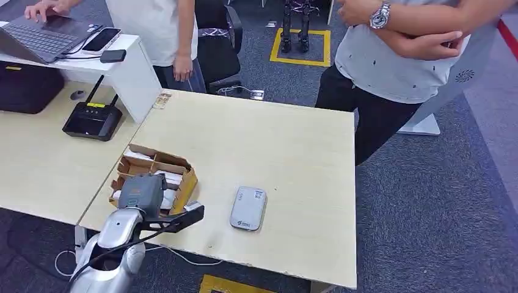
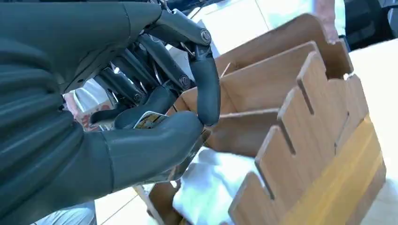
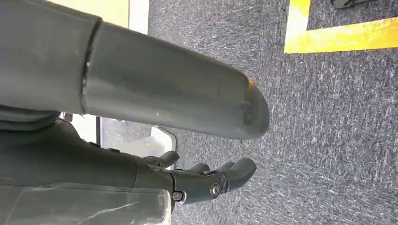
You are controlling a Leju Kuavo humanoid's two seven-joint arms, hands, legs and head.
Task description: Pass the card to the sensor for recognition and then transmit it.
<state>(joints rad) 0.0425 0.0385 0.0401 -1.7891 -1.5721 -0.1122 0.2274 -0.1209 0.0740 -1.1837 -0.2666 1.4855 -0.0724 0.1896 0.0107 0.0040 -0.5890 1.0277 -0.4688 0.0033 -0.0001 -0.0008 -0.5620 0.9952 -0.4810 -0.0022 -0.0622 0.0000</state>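
We find the left robot hand (image 2: 155, 108) over the slotted cardboard organiser (image 1: 156, 177) on the bench (image 1: 287, 152), thumb and fingers clamped on a card (image 2: 149, 120) at the box. The right robot hand (image 3: 206, 180) hangs over the carpet, fingers loosely apart, holding nothing. In our judgement the task is early: the grey sensor (image 1: 248, 208) lies just beside the organiser, with presentation and handover outstanding.

Pale wooden tables (image 1: 293, 152) stand on grey-blue carpet (image 1: 440, 207), with a black chair (image 1: 217, 43) at twelve o'clock beside yellow floor tape (image 1: 302, 60).
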